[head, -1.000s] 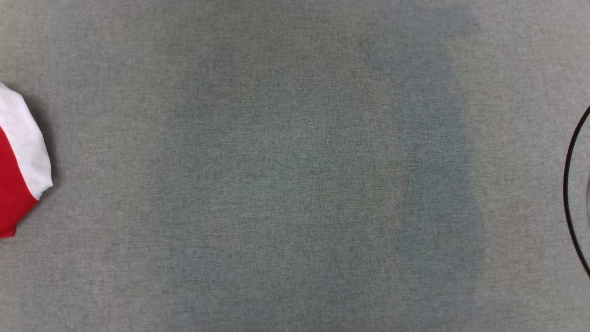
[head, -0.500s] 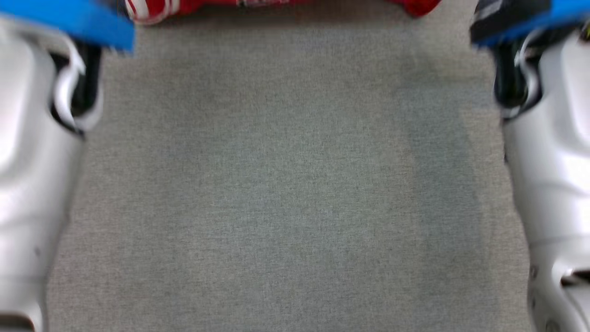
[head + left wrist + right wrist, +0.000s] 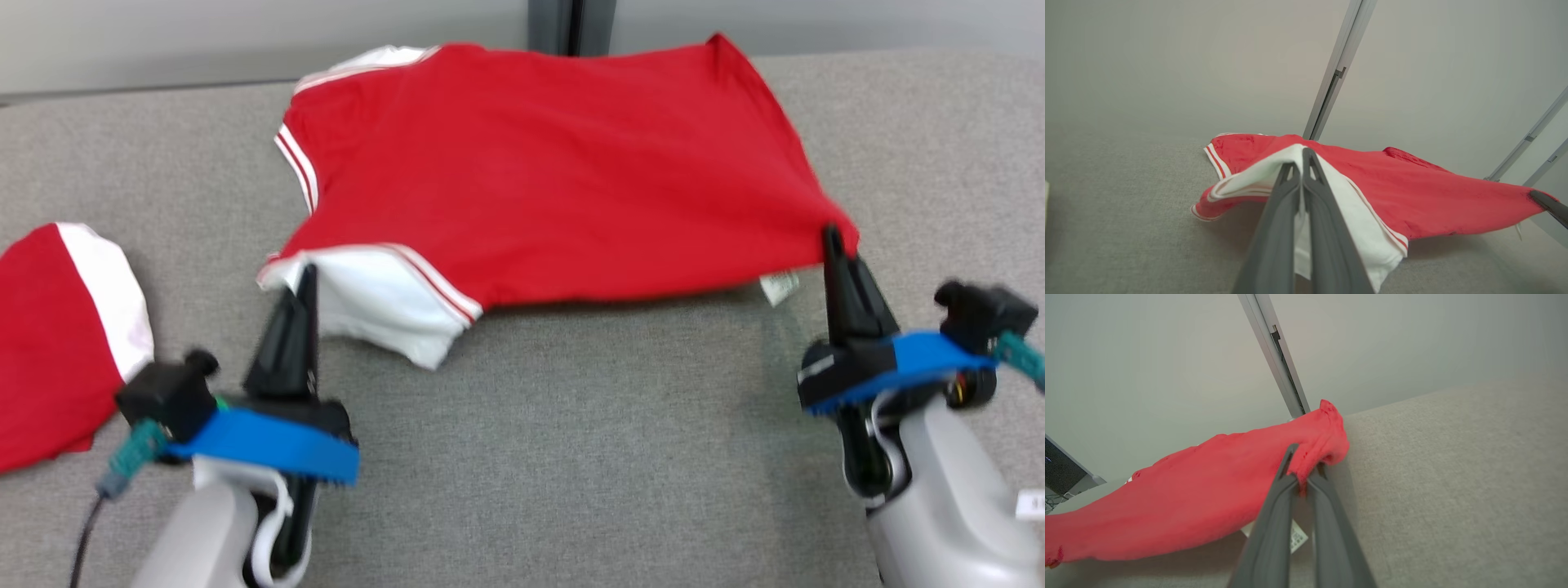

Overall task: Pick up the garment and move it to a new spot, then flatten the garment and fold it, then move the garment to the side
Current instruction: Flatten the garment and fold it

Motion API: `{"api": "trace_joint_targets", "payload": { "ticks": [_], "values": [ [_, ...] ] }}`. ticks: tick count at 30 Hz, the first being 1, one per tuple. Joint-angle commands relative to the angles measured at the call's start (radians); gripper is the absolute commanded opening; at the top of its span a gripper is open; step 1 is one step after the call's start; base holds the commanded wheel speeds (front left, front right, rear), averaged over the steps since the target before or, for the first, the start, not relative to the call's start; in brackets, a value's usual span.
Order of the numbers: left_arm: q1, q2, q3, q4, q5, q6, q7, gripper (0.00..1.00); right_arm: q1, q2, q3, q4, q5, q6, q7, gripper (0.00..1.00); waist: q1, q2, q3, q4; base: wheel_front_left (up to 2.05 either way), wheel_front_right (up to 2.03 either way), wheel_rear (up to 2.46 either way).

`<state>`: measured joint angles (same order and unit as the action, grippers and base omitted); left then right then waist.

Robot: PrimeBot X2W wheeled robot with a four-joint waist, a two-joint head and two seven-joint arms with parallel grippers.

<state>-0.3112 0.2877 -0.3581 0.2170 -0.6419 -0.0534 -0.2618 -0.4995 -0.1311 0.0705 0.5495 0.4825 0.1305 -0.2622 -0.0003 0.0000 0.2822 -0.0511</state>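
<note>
The garment (image 3: pixel 539 171) is a red shirt with white sleeves and striped trim, stretched out above the grey table between my two grippers. My left gripper (image 3: pixel 306 273) is shut on the white sleeve edge (image 3: pixel 1274 171) at the near left. My right gripper (image 3: pixel 833 237) is shut on the red hem corner (image 3: pixel 1323 428) at the near right, close to a white care label (image 3: pixel 780 286). In both wrist views the near edge is lifted off the surface, while the far edge lies near the table's back.
A second red and white garment (image 3: pixel 57 327) lies at the left edge of the grey fabric table (image 3: pixel 571 457). A grey wall with a metal post (image 3: pixel 567 24) stands behind the table. A small white tag (image 3: pixel 1030 504) sits at the right.
The head camera has swung up from the bare table, so the whole picture has shifted; the garment and both grippers have come into view. Gripper motion cannot be told apart from it.
</note>
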Motion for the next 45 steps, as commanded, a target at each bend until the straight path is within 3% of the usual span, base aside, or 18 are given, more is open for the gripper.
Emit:
{"api": "trace_joint_targets", "payload": {
  "ticks": [1, 11, 19, 31, 45],
  "values": [
    [0.039, -0.002, 0.005, -0.008, 0.008, 0.002, -0.004, 0.0, 0.047, -0.009, -0.004, -0.012, 0.007, 0.001, -0.004, 0.0, 0.0003, 0.0, -0.022, -0.007, 0.0, 0.0, 0.0],
    [0.287, -0.022, 0.001, -0.081, 0.008, 0.034, -0.004, 0.0, 0.31, -0.017, -0.046, -0.074, 0.031, 0.001, -0.004, 0.0, 0.0003, 0.0, -0.116, 0.001, 0.0, 0.0, 0.0],
    [0.378, -0.012, -0.026, -0.14, 0.003, 0.053, 0.021, 0.0, 0.446, -0.005, -0.089, -0.148, 0.008, 0.0, 0.022, 0.0, 0.0003, 0.0, -0.139, 0.011, 0.0, 0.0, 0.0],
    [0.314, 0.001, -0.04, -0.143, 0.009, 0.031, 0.038, 0.0, 0.392, 0.025, -0.104, -0.188, -0.028, 0.001, 0.087, 0.0, 0.0003, 0.0, -0.137, 0.011, 0.0, 0.0, 0.0],
    [0.14, 0.015, -0.047, -0.017, 0.011, -0.026, 0.048, 0.0, 0.249, 0.043, -0.103, -0.134, -0.039, 0.001, 0.166, 0.0, 0.0003, 0.0, -0.102, -0.004, 0.0, 0.0, 0.0]
  ]
}}
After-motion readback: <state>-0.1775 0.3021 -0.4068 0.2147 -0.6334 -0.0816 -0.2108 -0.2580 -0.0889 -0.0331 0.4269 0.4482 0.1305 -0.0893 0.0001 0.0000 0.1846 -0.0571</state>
